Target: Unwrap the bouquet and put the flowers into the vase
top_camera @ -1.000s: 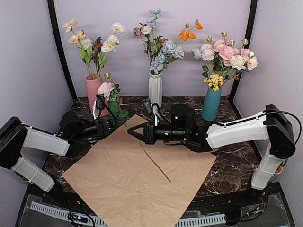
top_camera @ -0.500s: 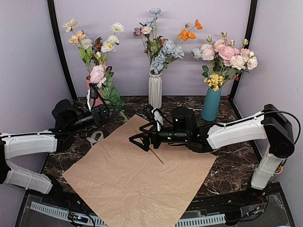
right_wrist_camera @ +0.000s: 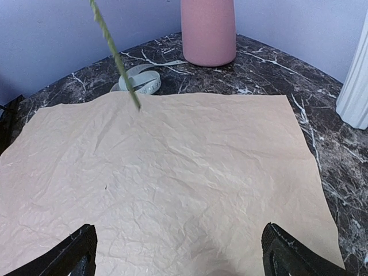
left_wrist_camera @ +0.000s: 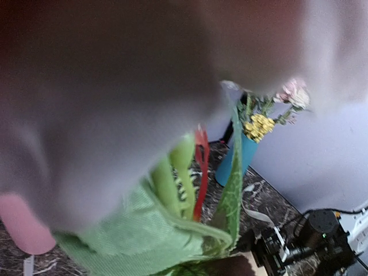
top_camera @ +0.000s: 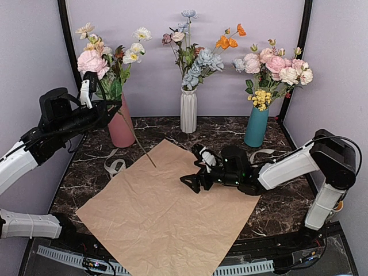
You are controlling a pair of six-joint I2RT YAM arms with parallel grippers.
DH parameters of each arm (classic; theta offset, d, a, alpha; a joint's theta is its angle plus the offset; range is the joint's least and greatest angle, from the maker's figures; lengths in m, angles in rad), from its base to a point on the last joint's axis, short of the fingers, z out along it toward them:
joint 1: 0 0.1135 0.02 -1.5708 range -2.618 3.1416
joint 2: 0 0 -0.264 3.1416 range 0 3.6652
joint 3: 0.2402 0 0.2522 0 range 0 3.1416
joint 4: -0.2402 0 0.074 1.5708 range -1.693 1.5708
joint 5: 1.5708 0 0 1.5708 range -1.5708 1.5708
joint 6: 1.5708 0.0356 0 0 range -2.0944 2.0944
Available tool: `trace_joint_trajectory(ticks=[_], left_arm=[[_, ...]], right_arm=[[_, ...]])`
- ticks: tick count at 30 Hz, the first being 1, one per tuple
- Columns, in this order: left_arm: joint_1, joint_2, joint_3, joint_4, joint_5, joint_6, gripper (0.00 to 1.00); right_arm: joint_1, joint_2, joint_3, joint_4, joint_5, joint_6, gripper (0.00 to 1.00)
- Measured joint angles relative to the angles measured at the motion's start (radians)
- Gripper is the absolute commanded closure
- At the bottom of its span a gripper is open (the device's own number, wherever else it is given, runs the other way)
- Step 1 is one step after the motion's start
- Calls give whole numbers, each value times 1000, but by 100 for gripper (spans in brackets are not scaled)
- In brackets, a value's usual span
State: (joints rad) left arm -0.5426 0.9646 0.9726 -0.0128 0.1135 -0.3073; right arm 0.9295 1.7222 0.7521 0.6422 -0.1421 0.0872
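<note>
A: Since the left wrist view is mostly blur, where's the flower (top_camera: 92, 62)?
B: Upper left of the top view, stem clenched in the left pincer (top_camera: 109, 110), which partly hides the vase (top_camera: 122, 133).
A: And the right pincer (top_camera: 191, 177)?
B: Released, mid-frame over the paper (top_camera: 167, 224).

You have three vases on the desk (top_camera: 218, 129): one pink vase (top_camera: 122, 132), one white ribbed vase (top_camera: 188, 112) and one teal vase (top_camera: 256, 127). Count three standing bunches, one per vase: the pastel bunch (top_camera: 123, 54), the blue-orange bunch (top_camera: 198, 57) and the rose bunch (top_camera: 276, 66). One pink-headed flower (top_camera: 92, 62) is outside any vase. There is one kraft paper sheet (top_camera: 167, 218). You can see two pale ribbon pieces: a coiled ribbon (top_camera: 114, 167) and a ribbon strip (top_camera: 261, 153). There are two end effectors, the left end effector (top_camera: 105, 109) and the right end effector (top_camera: 190, 184).
</note>
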Motion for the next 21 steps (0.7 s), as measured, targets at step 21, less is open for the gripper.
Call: trace_joint_trajectory(ticks=[21], left_arm=[[3, 298, 678, 9, -608, 520, 100]], right_arm=[[0, 6, -26, 40, 27, -31, 2]])
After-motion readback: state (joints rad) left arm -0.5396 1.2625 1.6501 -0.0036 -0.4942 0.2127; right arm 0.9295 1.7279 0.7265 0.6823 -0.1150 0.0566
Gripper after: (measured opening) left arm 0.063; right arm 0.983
